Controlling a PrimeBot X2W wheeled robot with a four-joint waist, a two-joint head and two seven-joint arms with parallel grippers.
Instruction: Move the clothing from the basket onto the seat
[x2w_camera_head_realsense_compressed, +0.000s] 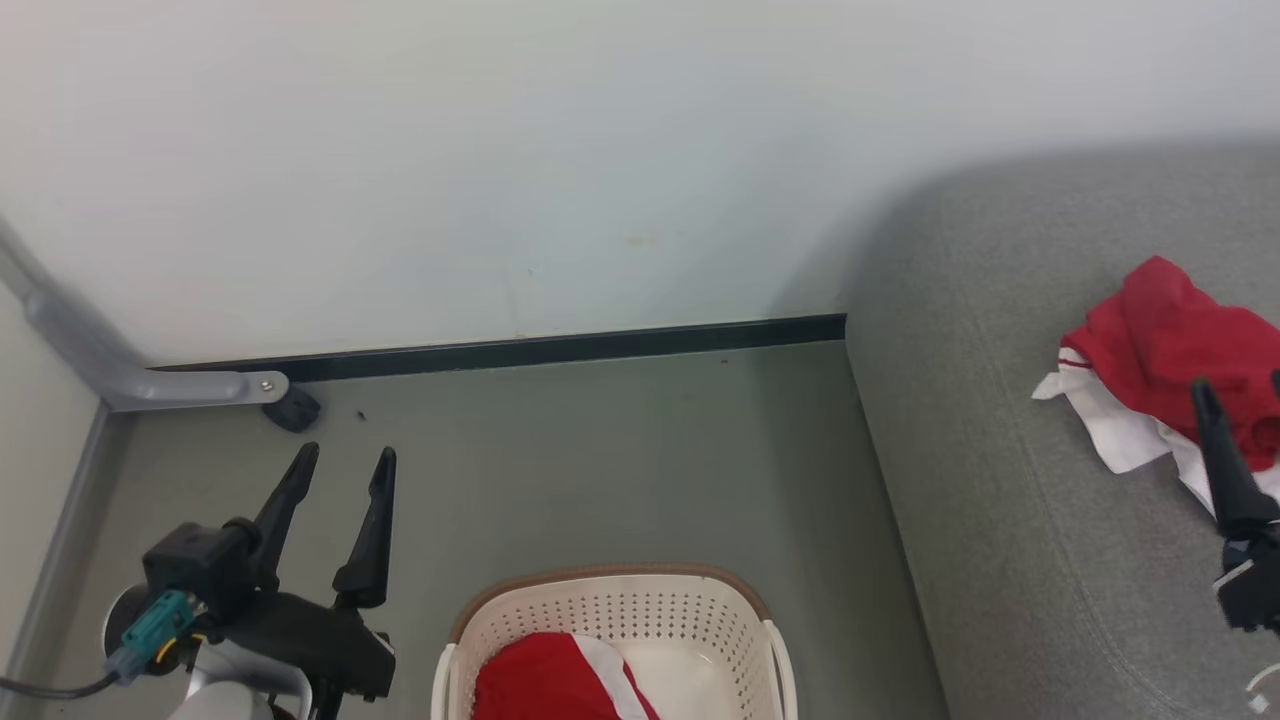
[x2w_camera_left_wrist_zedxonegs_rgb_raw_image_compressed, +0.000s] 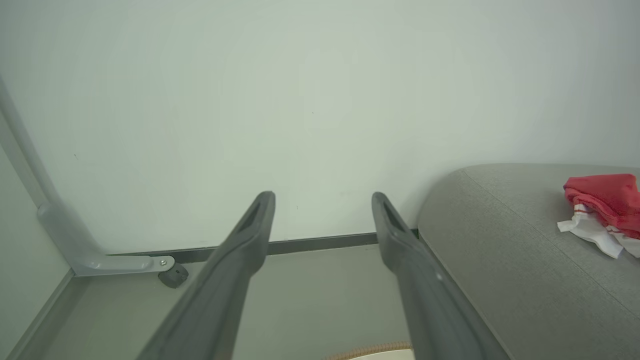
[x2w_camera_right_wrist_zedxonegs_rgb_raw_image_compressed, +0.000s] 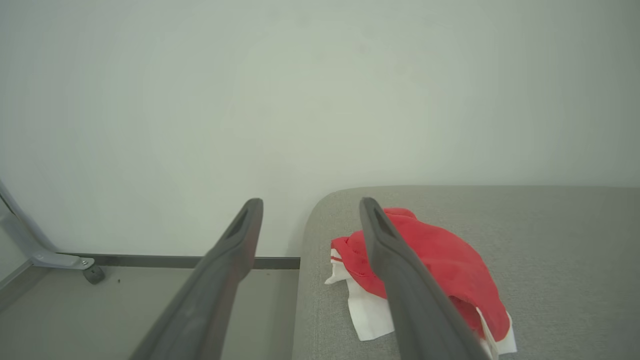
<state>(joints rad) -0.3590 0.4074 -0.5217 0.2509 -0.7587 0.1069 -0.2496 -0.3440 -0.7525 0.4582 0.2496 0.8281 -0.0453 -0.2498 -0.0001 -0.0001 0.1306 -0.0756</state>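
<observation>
Head view: the left end effector (x2w_camera_head_realsense_compressed: 345, 462) hangs over the grey floor (x2w_camera_head_realsense_compressed: 620, 460) at the lower left. Its two dark fingers are spread wide and hold nothing. Just to its right, on the floor near the seat's left edge, stands the oval cream-white perforated plastic basket (x2w_camera_head_realsense_compressed: 610, 580) with a brown rim. A soft red fabric garment (x2w_camera_head_realsense_compressed: 540, 680) with a white stripe lies inside it. A crumpled red and white garment (x2w_camera_head_realsense_compressed: 1160, 340) lies on the large grey upholstered seat (x2w_camera_head_realsense_compressed: 980, 520), back from its left edge. The right end effector (x2w_camera_head_realsense_compressed: 1240, 385) is over that piece, fingers apart and empty.

Left wrist view: the left end effector (x2w_camera_left_wrist_zedxonegs_rgb_raw_image_compressed: 322, 200) is fully spread and holds nothing. A sliver of the basket (x2w_camera_left_wrist_zedxonegs_rgb_raw_image_compressed: 370, 350) rim shows below it. The red and white garment (x2w_camera_left_wrist_zedxonegs_rgb_raw_image_compressed: 605, 200) lies on the seat (x2w_camera_left_wrist_zedxonegs_rgb_raw_image_compressed: 500, 240) at far right.

Right wrist view: the right end effector (x2w_camera_right_wrist_zedxonegs_rgb_raw_image_compressed: 310, 205) is wide open and grips nothing. Its right finger crosses in front of the red and white garment (x2w_camera_right_wrist_zedxonegs_rgb_raw_image_compressed: 445, 260), which lies near the seat (x2w_camera_right_wrist_zedxonegs_rgb_raw_image_compressed: 560, 240)'s rounded left corner.
</observation>
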